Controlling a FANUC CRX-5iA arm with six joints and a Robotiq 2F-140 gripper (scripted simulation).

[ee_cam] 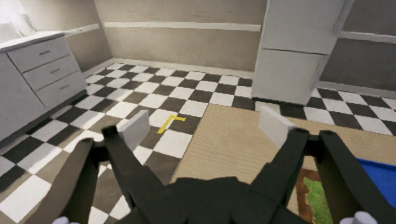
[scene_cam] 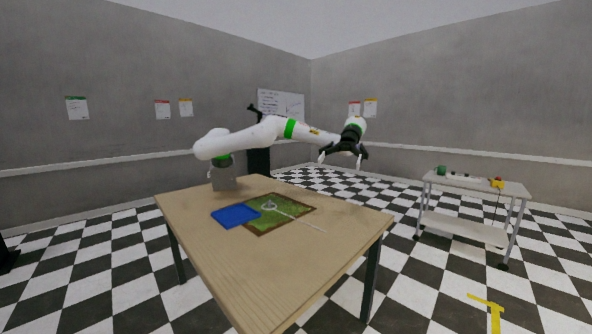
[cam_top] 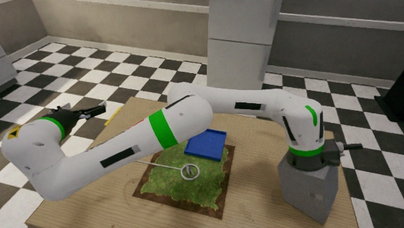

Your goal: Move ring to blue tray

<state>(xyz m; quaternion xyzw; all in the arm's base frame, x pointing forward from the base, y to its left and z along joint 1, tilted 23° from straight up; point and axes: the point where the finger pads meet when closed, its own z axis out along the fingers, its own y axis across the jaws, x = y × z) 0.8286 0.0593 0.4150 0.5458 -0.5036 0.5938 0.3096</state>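
Note:
A pale grey ring [cam_top: 198, 172] [scene_cam: 269, 210] with a long thin rod lies low around a short grey stake [cam_top: 189, 170] [scene_cam: 270, 203] on the green mat. The rod extends past the mat's edge over the table. The blue tray [cam_top: 205, 145] [scene_cam: 235, 216] stands beside the ring, partly over the mat; nothing shows in it. A corner of the tray [ee_cam: 382, 178] shows at the right of the wrist view. My gripper [cam_top: 104, 106] [scene_cam: 340, 160] [ee_cam: 203, 118] is open and empty, high up and away from the ring, stake and tray. The ring and stake are outside the wrist view.
The green mat with a brown border [cam_top: 181, 191] [scene_cam: 260, 227] [ee_cam: 317, 197] lies on the wooden table [cam_top: 254, 184] [scene_cam: 295, 260] [ee_cam: 225, 145]. My arm reaches over the table from its grey base [cam_top: 307, 191] [scene_cam: 223, 178]. A cart [scene_cam: 480, 187] stands apart from the table.

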